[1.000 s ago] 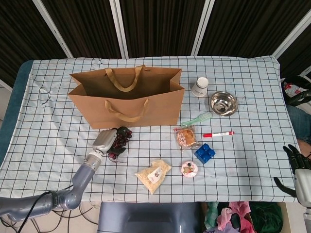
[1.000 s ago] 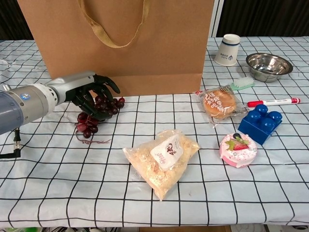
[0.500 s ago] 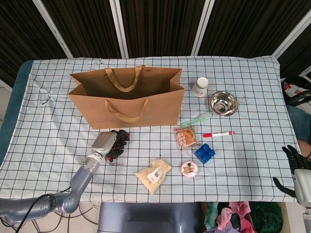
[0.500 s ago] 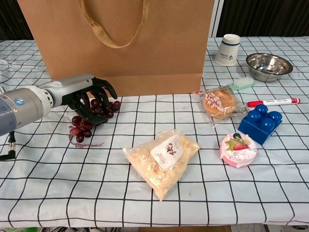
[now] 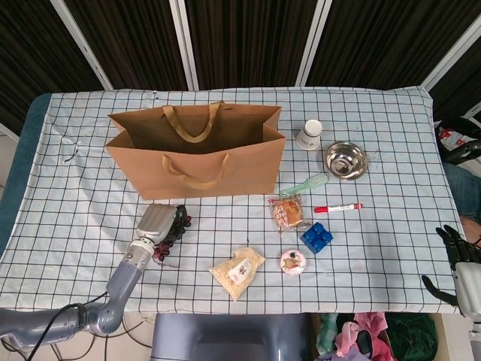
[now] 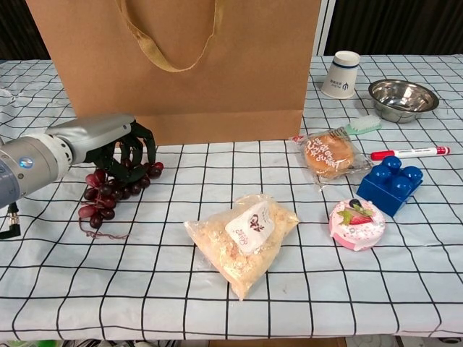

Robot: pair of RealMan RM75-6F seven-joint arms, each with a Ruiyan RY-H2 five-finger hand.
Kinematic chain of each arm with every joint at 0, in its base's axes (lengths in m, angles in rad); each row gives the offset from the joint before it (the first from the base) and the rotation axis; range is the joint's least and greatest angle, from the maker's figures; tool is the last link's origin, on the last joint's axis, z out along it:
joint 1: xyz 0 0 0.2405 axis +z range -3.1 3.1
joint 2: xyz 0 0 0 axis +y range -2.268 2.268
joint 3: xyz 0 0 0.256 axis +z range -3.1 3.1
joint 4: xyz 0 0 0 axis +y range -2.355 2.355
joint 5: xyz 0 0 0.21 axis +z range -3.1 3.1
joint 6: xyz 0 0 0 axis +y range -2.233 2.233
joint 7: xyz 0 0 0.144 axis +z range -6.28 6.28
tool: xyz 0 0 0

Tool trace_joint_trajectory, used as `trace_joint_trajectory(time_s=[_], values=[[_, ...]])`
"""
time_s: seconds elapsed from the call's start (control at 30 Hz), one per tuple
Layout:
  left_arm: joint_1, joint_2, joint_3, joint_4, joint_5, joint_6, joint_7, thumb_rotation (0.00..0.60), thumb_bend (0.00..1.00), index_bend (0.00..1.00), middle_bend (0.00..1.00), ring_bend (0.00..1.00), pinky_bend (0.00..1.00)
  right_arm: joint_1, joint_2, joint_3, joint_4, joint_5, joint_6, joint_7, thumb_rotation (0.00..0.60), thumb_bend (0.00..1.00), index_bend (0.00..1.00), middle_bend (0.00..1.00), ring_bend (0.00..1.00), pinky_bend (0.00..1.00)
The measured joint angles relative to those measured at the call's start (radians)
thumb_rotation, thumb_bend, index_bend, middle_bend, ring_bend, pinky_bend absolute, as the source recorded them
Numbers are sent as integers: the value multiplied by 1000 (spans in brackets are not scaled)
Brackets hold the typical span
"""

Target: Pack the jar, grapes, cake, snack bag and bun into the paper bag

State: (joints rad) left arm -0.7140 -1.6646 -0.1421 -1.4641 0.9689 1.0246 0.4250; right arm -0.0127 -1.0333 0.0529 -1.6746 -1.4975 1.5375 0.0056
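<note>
Just in front of the upright brown paper bag (image 6: 181,65), near its left corner, the left hand (image 6: 119,144) has its dark fingers (image 6: 141,144) curled over a bunch of dark red grapes (image 6: 108,189). The loose cluster sags below the hand, trailing a thin stem; berries could shed or slip out because the grasp catches only its top.

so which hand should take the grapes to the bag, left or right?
Left. The left hand is already curled over the grapes, right beside the paper bag. The right hand sits off the table's far right edge, away from both, holding nothing.
</note>
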Motion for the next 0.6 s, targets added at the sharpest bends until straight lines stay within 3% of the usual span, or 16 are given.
trace_joint_trajectory(time_s=[0.17,0.37,0.6], values=[[2,12,1,-8,21,14,11,600,653,631,783,677,841,0,0,-1,-1,-2,1,0,600,194,84,68,163,278],[13,38,-6,-44,29,22,-10,600,669,635,785,680,849,0,0,0,-2,6,-3,-2,600,194,84,68,163,279],[43,139,-6,-190,116,46,-90,600,669,635,784,680,849,0,-2,1,-4,9,-4,-7,600,195,84,68,163,279]])
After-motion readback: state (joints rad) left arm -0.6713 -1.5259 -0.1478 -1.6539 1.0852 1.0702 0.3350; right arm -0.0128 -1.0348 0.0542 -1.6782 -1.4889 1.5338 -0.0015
